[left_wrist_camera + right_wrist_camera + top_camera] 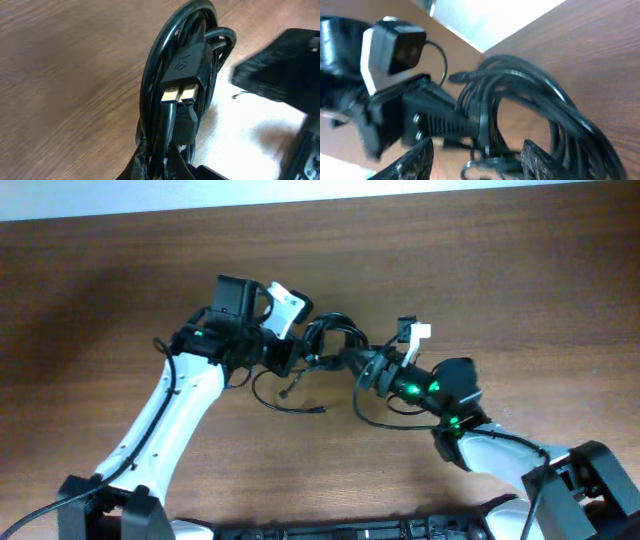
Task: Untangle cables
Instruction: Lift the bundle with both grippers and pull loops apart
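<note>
The cables (330, 338) are a black tangle held above the table between my two grippers. Loose strands hang down to the wood (292, 392). My left gripper (287, 356) is shut on a bundle of cords (170, 120). In the left wrist view its jaws (161, 162) pinch the looped cords, and a black plug with two gold-coloured tips (183, 67) lies against the loop. My right gripper (366, 366) is open. Its fingers (477, 161) stand wide apart on either side of several looped cords (540, 100). The left gripper (415, 117) faces it.
The table is brown wood (120, 270). A white strip (300, 190) runs along its far edge. The left arm (170, 420) reaches in from the bottom left, and the right arm (500, 450) from the bottom right.
</note>
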You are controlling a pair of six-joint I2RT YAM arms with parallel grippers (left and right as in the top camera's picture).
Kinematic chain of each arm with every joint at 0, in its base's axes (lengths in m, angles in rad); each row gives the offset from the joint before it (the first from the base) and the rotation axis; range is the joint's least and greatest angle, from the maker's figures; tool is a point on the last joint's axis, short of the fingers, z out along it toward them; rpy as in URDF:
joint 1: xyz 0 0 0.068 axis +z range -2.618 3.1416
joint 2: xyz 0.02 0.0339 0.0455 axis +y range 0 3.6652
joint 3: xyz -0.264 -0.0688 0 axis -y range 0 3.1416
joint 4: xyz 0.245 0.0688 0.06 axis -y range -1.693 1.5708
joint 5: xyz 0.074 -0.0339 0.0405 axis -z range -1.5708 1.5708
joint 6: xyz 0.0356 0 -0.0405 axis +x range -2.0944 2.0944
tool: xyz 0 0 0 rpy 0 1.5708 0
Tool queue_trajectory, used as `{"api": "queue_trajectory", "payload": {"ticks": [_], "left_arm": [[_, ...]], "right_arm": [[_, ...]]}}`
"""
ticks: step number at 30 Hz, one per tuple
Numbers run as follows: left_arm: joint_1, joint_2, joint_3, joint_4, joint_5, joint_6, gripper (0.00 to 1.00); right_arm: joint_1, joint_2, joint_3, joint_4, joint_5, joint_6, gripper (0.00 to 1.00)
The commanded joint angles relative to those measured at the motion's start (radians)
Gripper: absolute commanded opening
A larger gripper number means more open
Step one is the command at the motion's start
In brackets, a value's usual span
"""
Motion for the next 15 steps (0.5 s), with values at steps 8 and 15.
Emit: {"api": "queue_trajectory", "payload": {"ticks": [8, 15], "left_arm": [[-0.071, -0.010, -0.003, 0.024, 0.197, 0.029, 0.00], [-0.071, -0.010, -0.003, 0.026, 0.120, 0.041, 0.00]], "right_arm": [[0.117, 0.018, 0.075, -0.061, 0.253, 0.020, 0.45], [0.114, 0.019, 0.092, -0.047, 0.134, 0.021, 0.04]]}}
